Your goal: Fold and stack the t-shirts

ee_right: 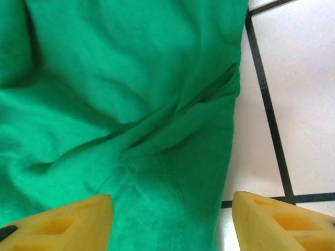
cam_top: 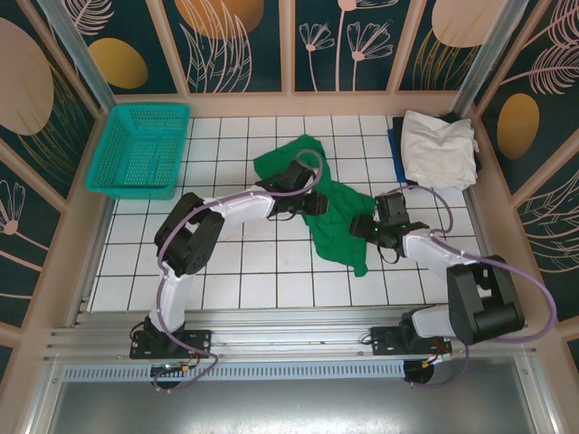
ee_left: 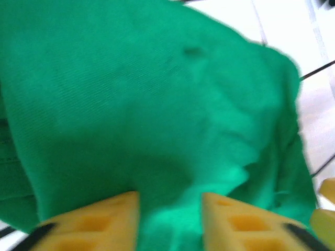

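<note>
Top camera up: the green t-shirt [cam_top: 336, 240] lies crumpled mid-table, stretching from the far centre down toward the near right of the white tiled table [cam_top: 244, 280]. My left gripper [cam_top: 318, 204] is down on the middle of it, pointing right. My right gripper [cam_top: 360, 226] sits at the shirt's right-hand side, pointing left. The two are near each other with green cloth between them. From this height I can't make out how either set of jaws stands. Far right corner, an off-white t-shirt [cam_top: 439, 149] lies rumpled on top of a blue t-shirt [cam_top: 394, 143]. Far left, the teal basket [cam_top: 140, 149], well apart from the shirts.
</note>
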Robot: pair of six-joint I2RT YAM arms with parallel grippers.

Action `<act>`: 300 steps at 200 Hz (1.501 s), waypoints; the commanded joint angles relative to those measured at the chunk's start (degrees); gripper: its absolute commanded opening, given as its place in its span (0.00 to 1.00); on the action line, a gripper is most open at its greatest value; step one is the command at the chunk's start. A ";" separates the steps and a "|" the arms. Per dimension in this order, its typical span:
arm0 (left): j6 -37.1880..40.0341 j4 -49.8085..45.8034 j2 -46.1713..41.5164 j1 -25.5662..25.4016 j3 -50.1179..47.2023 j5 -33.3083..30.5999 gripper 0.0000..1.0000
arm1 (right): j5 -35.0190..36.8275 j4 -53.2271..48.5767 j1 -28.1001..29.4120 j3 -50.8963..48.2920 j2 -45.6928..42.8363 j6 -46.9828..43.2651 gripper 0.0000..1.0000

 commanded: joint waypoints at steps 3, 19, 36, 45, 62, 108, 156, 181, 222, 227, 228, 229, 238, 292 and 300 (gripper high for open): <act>1.98 -4.59 -0.51 1.07 3.54 -2.77 0.16 | -1.75 2.96 0.03 0.73 3.58 -0.65 0.49; 2.49 -5.18 -3.34 3.12 1.92 -3.23 0.00 | -3.78 4.11 1.55 0.85 4.77 0.99 0.27; 2.66 -4.56 -6.96 6.83 -1.59 -3.20 0.00 | -5.03 6.45 6.52 0.10 5.66 3.65 0.12; 3.06 -4.96 -8.95 8.88 -3.14 -3.46 0.00 | -5.03 7.18 9.86 0.42 6.48 6.03 0.06; 3.79 -6.52 -12.61 12.39 -5.33 -5.48 0.00 | -5.24 10.52 17.82 2.54 7.56 11.54 0.00; 3.51 -9.76 -29.61 15.60 -16.15 -15.88 0.53 | -8.85 15.77 28.35 23.98 19.82 12.00 0.11; -2.66 -6.04 -44.55 15.54 -36.51 -12.43 0.66 | -6.45 6.22 27.46 28.78 18.94 6.22 0.48; -5.00 -2.19 -44.31 8.02 -42.45 -11.94 0.72 | -3.33 6.60 24.68 18.29 11.65 7.47 0.50; -5.29 0.10 -37.55 5.13 -43.56 -13.83 0.79 | 0.85 8.47 23.74 4.51 2.31 8.67 0.51; -4.99 -0.06 -36.88 5.15 -43.22 -15.09 0.79 | 0.90 9.00 24.19 3.60 2.08 8.78 0.51; -4.93 -0.11 -36.74 5.14 -43.10 -15.34 0.79 | 0.92 9.07 24.29 3.43 2.08 8.81 0.51; -4.89 -0.14 -36.62 5.18 -42.99 -15.51 0.79 | 0.98 9.11 24.39 3.31 2.08 8.83 0.51; -4.39 -0.84 -35.01 5.14 -41.71 -17.58 0.78 | 1.52 9.89 25.50 2.47 2.50 9.72 0.51; -2.82 -0.61 -27.29 8.00 -35.50 -17.66 0.44 | 8.17 11.77 36.45 9.95 11.35 11.72 0.51; -2.39 -0.61 -27.14 8.51 -34.87 -17.33 0.37 | 8.05 12.26 37.42 11.60 13.12 10.86 0.51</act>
